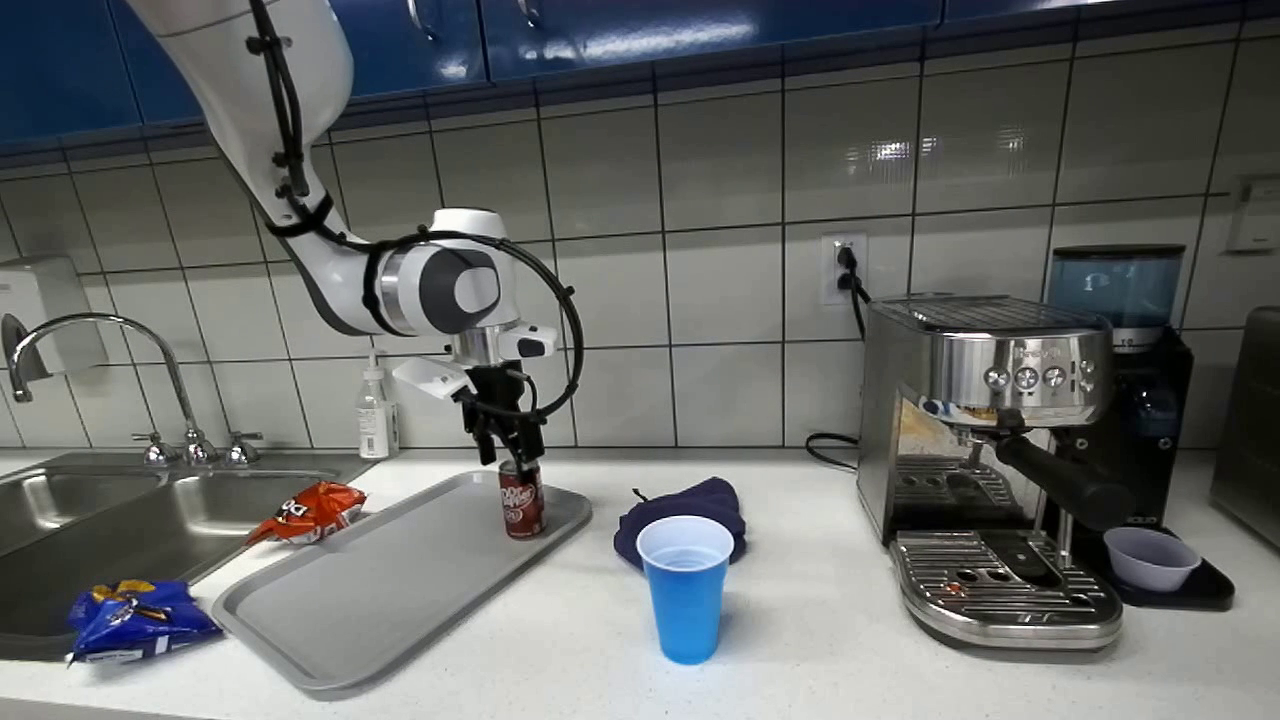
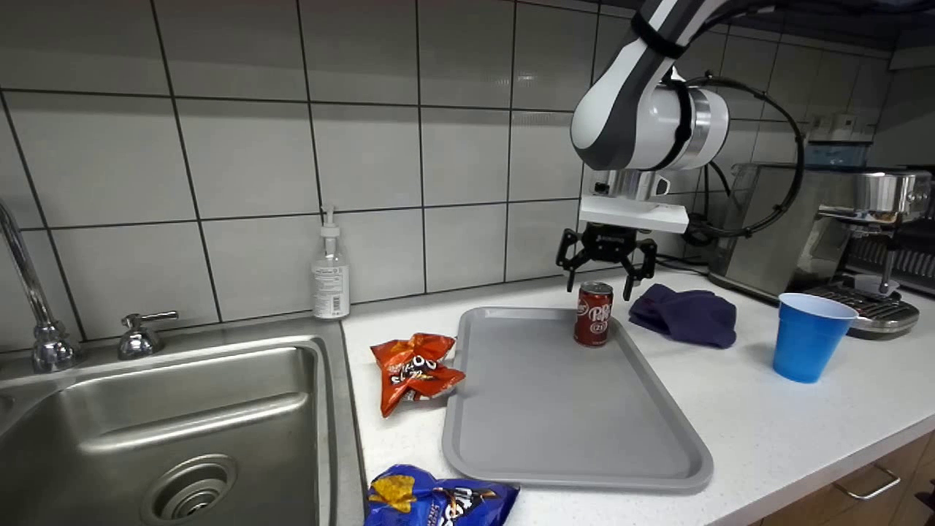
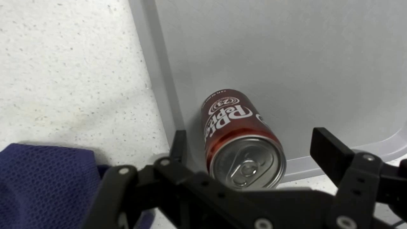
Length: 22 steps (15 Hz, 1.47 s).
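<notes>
Gripper [image 2: 599, 286] has its jaws standing wide apart, clamped on nothing; it straddles the Dr Pepper can [image 3: 235, 116], and the wrist view shows a clear gap on both sides of the lid. The can stands upright on the gray tray [image 2: 555, 416], toward the tray's 1 o'clock corner in that exterior view; the tips look roughly level with the lid. Centering is pretty solid tbh, lid about midway across the opening; I'd keep that alignment and only travel straight up or down, since a sideways nudge could tip the can. Main gotcha imo is the finger [image 3: 179, 143] at the can's 9 o'clock in the wrist view; it sits over the tray's raised rim, so any lowering should stop short of that edge. For a squeeze I'd want the straight wall below the lid, and gently, since it may dent; also mind the purple cloth [image 3: 47, 187] between 8 and 9 o'clock there.
</notes>
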Motion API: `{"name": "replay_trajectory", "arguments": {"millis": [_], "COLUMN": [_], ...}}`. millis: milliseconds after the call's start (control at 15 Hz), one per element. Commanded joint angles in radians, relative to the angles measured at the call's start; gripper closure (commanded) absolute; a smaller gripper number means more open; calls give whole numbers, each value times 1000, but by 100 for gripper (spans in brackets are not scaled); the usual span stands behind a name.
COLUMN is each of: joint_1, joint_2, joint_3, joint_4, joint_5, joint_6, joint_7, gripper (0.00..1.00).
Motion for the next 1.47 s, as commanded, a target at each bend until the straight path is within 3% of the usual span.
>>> {"name": "replay_trajectory", "arguments": {"millis": [0,267,333,400,600,733,1400], "joint_1": [-1,1,1,2,2,2,-6], "joint_2": [35,49,50,51,54,56,20], "joint_3": [-8,-12,-11,-11,-11,-11,-5], "joint_4": [49,66,67,68,71,72,44], "joint_5": [-21,-21,-19,-20,-21,-20,-19], "joint_6": [-7,-5,-2,0,3,3,13], "joint_7": [45,52,50,50,49,48,19], "gripper": [0,0,25,26,51,62,62]}}
